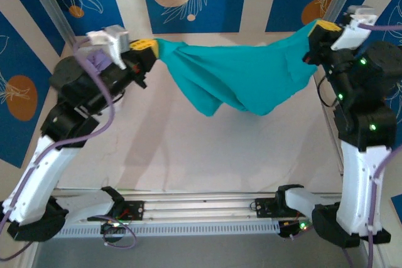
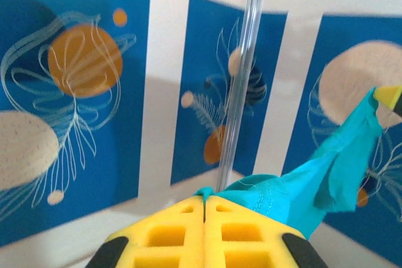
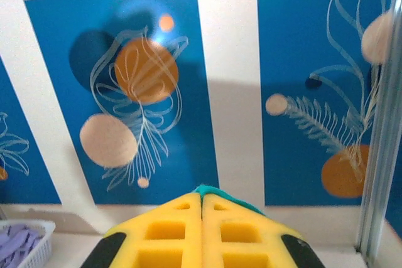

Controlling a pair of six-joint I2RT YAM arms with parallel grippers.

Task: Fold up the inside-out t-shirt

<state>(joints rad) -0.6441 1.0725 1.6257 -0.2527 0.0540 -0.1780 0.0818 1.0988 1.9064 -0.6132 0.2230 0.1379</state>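
Two grippers hold the teal t-shirt (image 1: 239, 76) up in the air above the far half of the worktop (image 1: 188, 155), and it sags in the middle. The left gripper (image 1: 146, 47) is pinched tight on one end of the cloth near the far left corner, and the right gripper (image 1: 325, 27) is pinched tight on the other end near the far right corner. A white basket (image 3: 28, 249) with purple cloth (image 3: 16, 241) in it sits by the far left edge.
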